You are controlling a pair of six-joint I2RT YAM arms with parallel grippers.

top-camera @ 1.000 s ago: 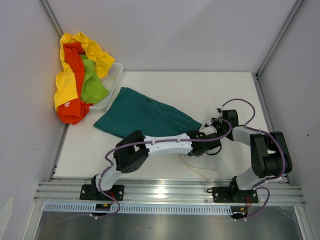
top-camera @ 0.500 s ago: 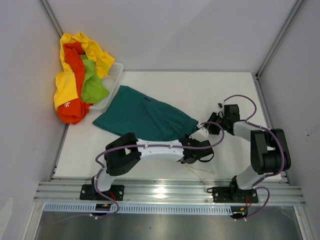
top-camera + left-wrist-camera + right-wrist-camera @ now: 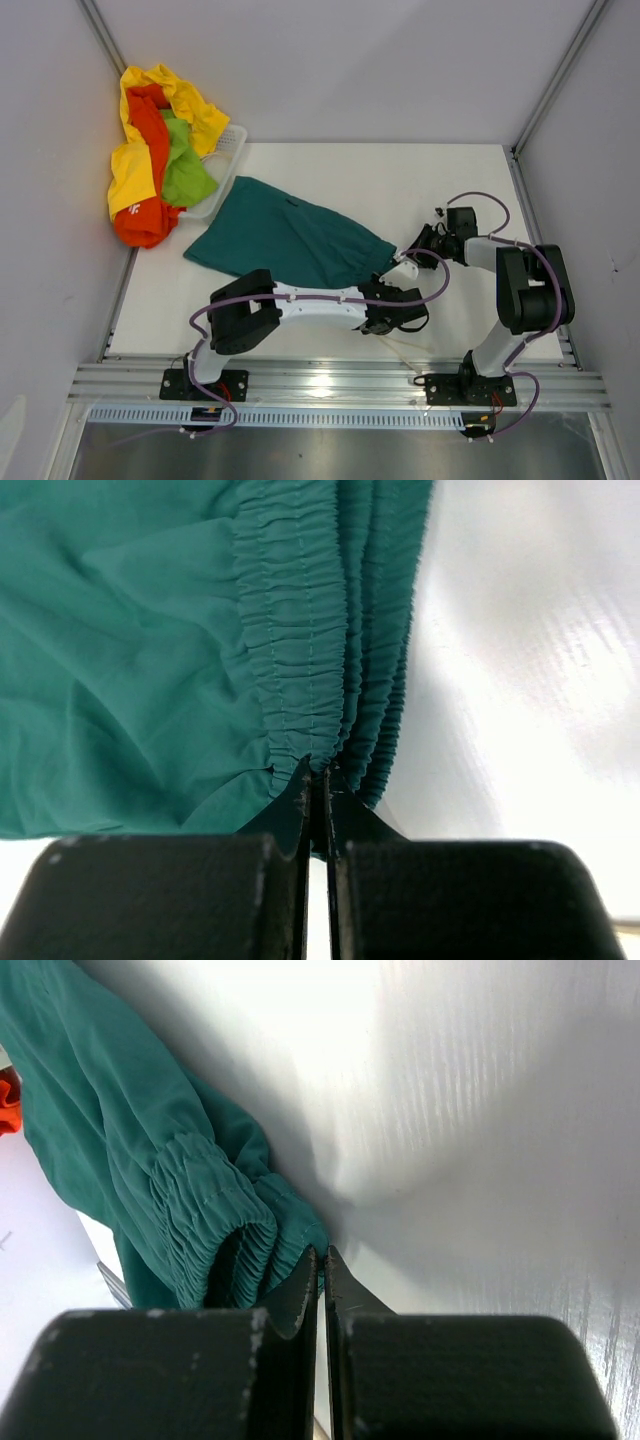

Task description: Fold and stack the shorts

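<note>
white table (image 3: 420, 180) is filling the floor of a plain booth, smooth and glossy, throwing glare in both wrist views. pale grey walls (image 3: 350, 60) are closing it in on three sides, with aluminium posts (image 3: 555, 75) running up the far corners. a ribbed aluminium rail (image 3: 330, 385) is running along the near edge under both arm bases.

teal shorts (image 3: 290, 235) are lying spread on the table left of centre, narrowing rightward into a bunched elastic waistband (image 3: 300, 660). left claw (image 3: 317, 777) is pinching fully closed on the waistband gathers, with fabric fanning away from the tips. right claw (image 3: 322, 1262) is also clamping closed on the shorts, at the waistband's end corner. in the top view the two claws are sitting just beside each other at the right tip of the shorts.

white plastic basket (image 3: 228, 150) is sitting at the table's far left corner. yellow shorts (image 3: 128, 170), orange-red shorts (image 3: 150, 225) and lime green shorts (image 3: 185, 175) are heaping over it and draping down its left side against the wall.

writing: a small white mark (image 3: 133, 211) is showing on the orange-red shorts, too small to read.
</note>
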